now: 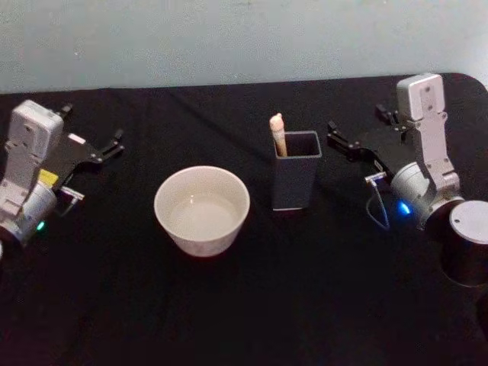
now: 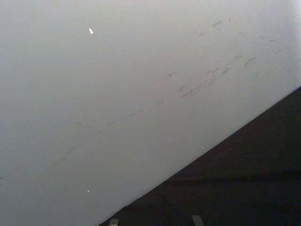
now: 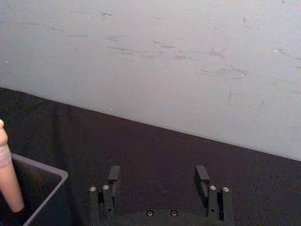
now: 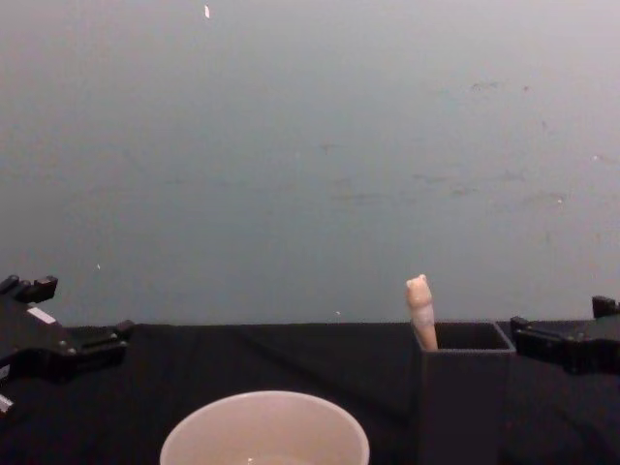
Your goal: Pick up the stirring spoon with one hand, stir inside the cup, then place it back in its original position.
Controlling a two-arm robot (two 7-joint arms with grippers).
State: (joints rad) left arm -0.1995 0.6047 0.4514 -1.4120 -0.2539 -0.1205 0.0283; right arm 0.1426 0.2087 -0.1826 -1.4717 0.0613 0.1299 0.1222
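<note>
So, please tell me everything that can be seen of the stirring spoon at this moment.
The stirring spoon stands in the dark grey square holder, leaning against its left inner wall. The part in sight is the cream handle, which looks like wood or plastic and ends in a small knobbly figure above the rim. The stem and bowl are hidden inside the holder. Neither gripper touches it; the right gripper is open beside the holder.

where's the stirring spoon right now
The stirring spoon stands in the dark holder box in the head view, handle leaning at its left rear corner, right of the cup and left of the right gripper.
</note>
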